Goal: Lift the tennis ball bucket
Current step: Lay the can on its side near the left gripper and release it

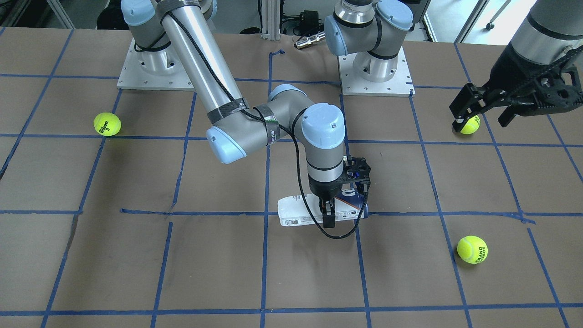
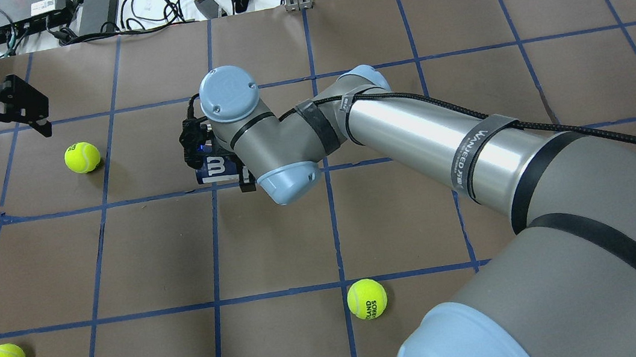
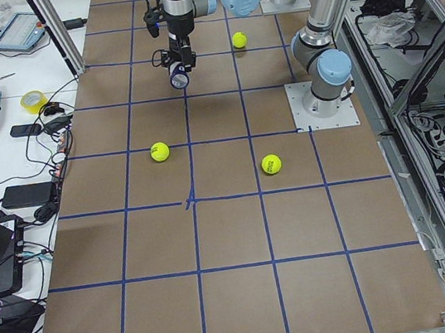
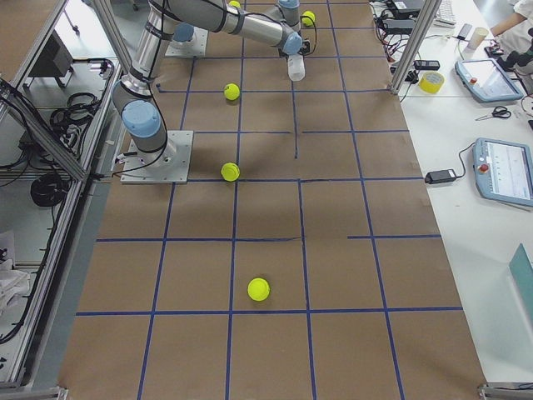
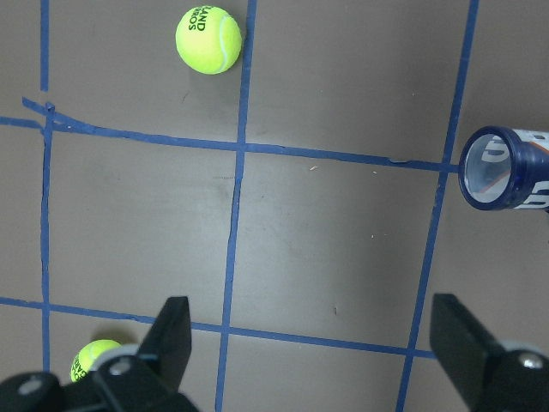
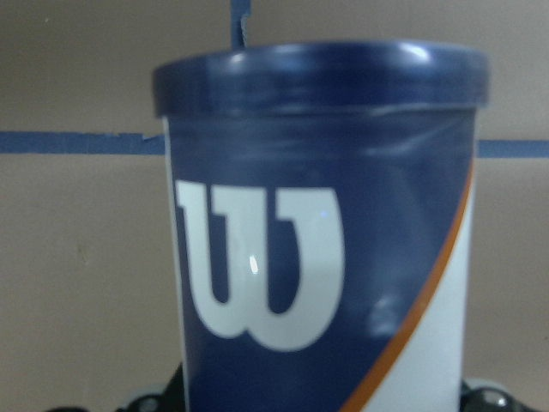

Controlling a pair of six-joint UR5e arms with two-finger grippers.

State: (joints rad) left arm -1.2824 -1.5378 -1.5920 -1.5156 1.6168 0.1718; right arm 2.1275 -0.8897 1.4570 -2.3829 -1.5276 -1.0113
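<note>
The tennis ball bucket (image 1: 296,212) is a slim tube with a white-and-navy label, held horizontally near the table's middle. My right gripper (image 1: 329,215) reaches straight down and is shut on it near its dark blue rim. The right wrist view shows the navy end with the white "W" (image 6: 257,266) close up. I cannot tell whether the bucket touches the table. It also shows in the overhead view (image 2: 215,170) and end-on in the left wrist view (image 5: 506,168). My left gripper (image 5: 317,343) is open and empty, raised at the table's left side (image 1: 483,116).
Three yellow-green tennis balls lie on the brown paper: one below my left gripper (image 1: 469,124), one at the front on the same side (image 1: 472,249), one on the right arm's side (image 1: 107,124). Blue tape lines grid the table. The arm bases (image 1: 375,75) stand at the back.
</note>
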